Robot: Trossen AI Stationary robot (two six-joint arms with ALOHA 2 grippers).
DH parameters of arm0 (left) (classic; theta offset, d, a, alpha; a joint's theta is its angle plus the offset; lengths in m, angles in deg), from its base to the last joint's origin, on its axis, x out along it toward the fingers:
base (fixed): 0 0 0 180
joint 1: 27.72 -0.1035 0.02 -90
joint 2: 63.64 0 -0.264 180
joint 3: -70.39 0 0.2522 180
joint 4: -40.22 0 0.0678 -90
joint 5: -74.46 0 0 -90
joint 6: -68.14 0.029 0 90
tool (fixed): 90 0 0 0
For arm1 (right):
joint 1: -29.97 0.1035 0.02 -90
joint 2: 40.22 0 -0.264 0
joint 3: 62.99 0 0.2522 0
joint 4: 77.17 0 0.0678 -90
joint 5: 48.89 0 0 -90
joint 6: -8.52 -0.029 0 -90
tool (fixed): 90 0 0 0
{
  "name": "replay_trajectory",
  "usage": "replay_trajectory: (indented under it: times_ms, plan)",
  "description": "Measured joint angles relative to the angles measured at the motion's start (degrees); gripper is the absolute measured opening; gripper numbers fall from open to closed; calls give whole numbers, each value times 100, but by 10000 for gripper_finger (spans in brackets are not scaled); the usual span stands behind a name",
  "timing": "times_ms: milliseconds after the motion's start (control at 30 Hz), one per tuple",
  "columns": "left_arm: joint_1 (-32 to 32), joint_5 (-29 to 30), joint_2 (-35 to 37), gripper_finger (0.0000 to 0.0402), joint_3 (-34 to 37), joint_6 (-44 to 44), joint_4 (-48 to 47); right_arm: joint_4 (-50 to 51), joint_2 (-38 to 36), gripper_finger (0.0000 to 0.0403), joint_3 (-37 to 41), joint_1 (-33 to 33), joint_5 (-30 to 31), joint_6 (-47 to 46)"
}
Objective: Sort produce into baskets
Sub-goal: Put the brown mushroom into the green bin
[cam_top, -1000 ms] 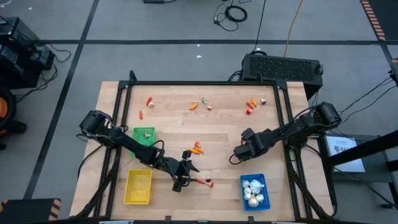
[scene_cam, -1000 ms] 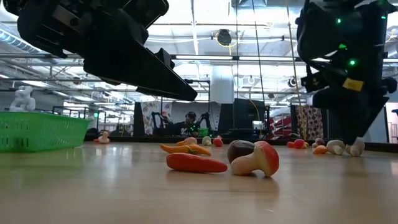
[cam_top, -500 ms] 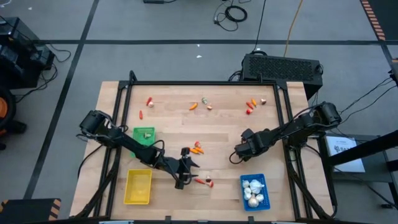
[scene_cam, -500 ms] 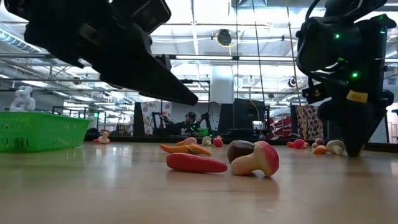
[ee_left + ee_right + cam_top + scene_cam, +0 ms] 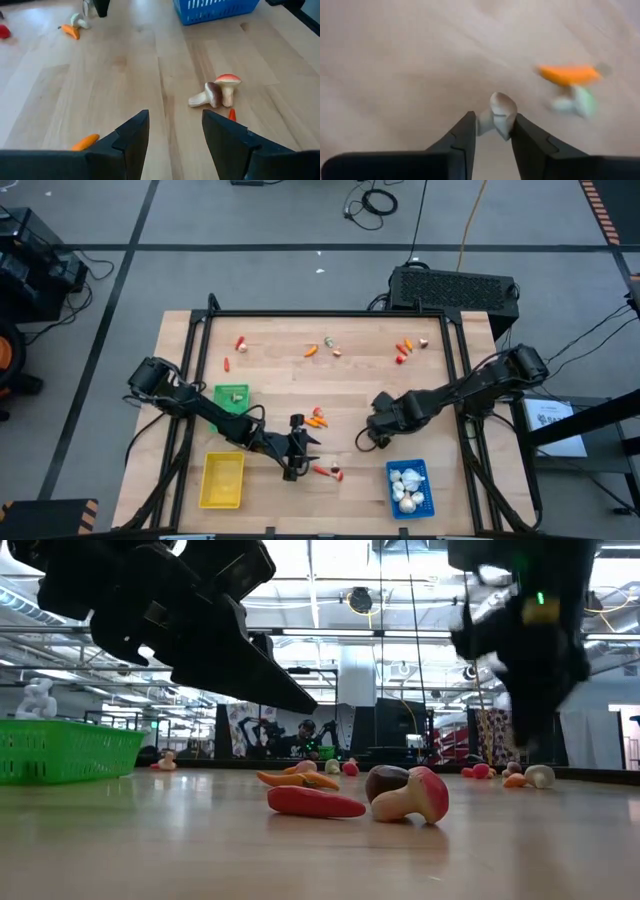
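Nearest you, along the table's (image 5: 180,330) front edge, sit the yellow basket (image 5: 221,480) and the blue basket (image 5: 408,486), the blue one holding white bulbs (image 5: 406,483). Just behind them, your left claw (image 5: 305,455) hovers low between the two, its fingers (image 5: 132,137) parted and empty. A red pepper (image 5: 315,803) and a mushroom (image 5: 218,91) lie touching on the wood right in front of it, the mushroom tipped on its side. A little farther in, your right claw (image 5: 365,438) hangs above the table's middle with a white bulb (image 5: 498,117) pinched between its fingertips (image 5: 465,132). Orange carrots (image 5: 318,419) lie between the two claws, close by. The green basket (image 5: 232,396) stands at the left arm's side, behind the yellow one. Along the far edge, more produce is scattered in three loose groups: red pieces on the left (image 5: 240,344), an orange and a pale piece at centre (image 5: 322,347), and red, orange and pale bits on the right (image 5: 405,350).
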Motion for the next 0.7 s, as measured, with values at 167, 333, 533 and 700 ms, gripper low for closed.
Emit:
replay_trajectory:
  times_ms: [167,333,533,700]
  plan:
    - [4,211,0,192,0,845,376,-1820,-2,99,-360,331,155,1470]
    - [2,315,2,192,-4,1787,1070,-3383,-2,100,-366,495,-291,2896]
    - [4,299,4,192,-26,2560,1452,-3440,-2,100,-366,486,-370,3027]
    - [-44,162,4,192,-162,2686,1542,-3458,-2,100,-364,480,-372,3051]
